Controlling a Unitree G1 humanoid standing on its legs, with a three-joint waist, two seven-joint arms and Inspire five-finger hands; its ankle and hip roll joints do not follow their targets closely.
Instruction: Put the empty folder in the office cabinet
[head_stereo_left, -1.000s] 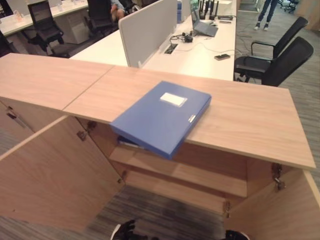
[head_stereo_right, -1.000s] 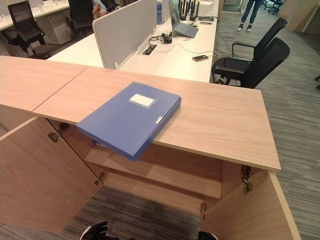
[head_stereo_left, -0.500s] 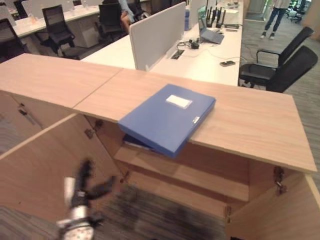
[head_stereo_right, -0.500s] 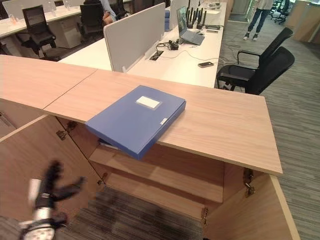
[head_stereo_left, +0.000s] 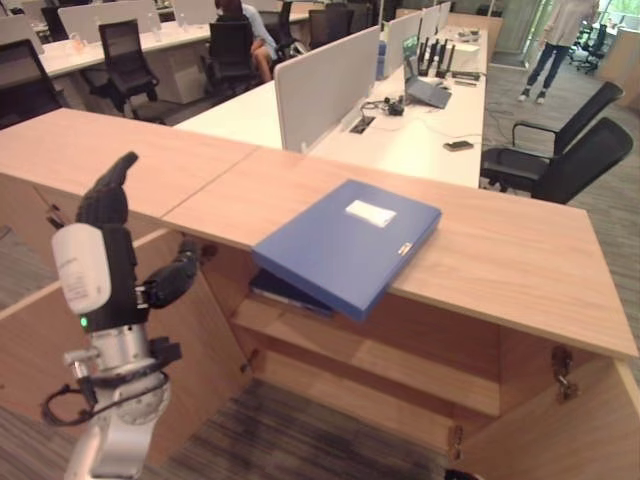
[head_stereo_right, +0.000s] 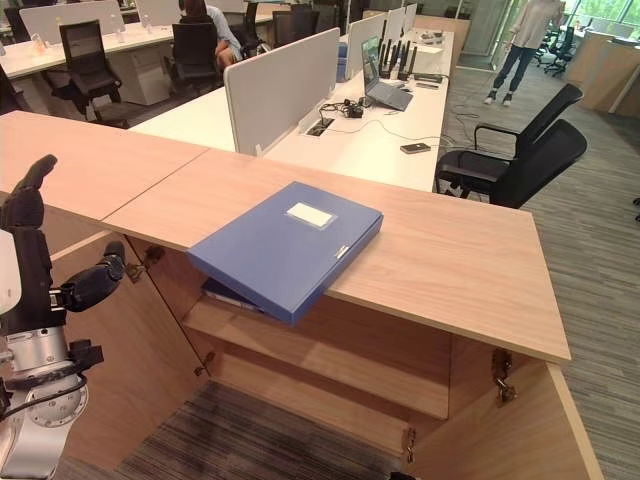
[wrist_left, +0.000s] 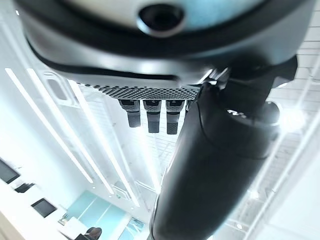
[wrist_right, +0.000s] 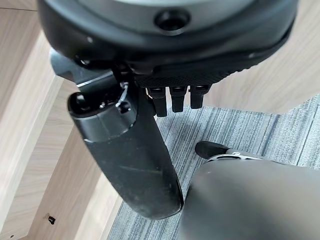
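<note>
Raised left hand (head_stereo_left: 110, 262), fingers (head_stereo_left: 108, 192) straight, empty.

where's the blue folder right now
The flat blue folder with a white label lies on the wooden cabinet top, near the middle of the eye views, its near corner overhanging the open cabinet's shelf.

The right hand (wrist_right: 150, 125) hangs with nothing in it. Its thumb (wrist_right: 130, 160) sticks out straight, and the short dark fingers (wrist_right: 172, 97) sit in a row beside it. Past them are grey striped carpet (wrist_right: 250, 130) and light wooden cabinet boards (wrist_right: 30, 125).
</note>
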